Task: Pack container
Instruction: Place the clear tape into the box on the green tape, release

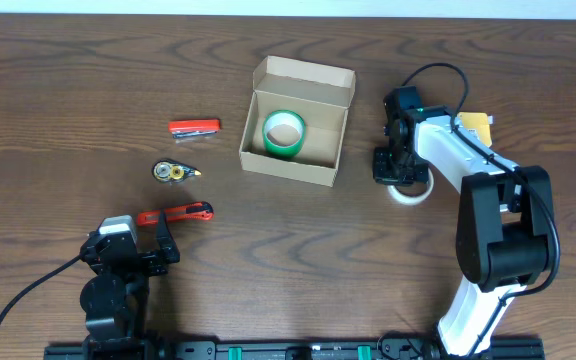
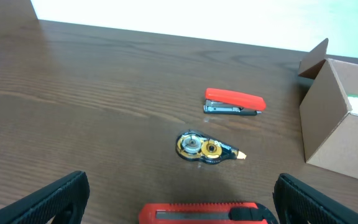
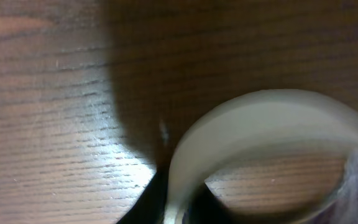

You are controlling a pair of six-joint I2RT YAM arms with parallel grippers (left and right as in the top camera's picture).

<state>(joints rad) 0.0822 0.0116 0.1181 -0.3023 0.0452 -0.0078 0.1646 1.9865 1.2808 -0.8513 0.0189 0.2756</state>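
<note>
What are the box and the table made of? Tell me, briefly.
The box looks like plain cardboard: matte tan, with a folded flap. The table shows dark brown wood grain with a slight sheen; solid wood or laminate, cannot tell.

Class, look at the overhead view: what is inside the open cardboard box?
A green tape roll lies flat on the floor of the cardboard box. Bare cardboard shows through its hole. Anything beneath the ring itself is covered.

No legible txt, labels or nos. on any obj
</note>
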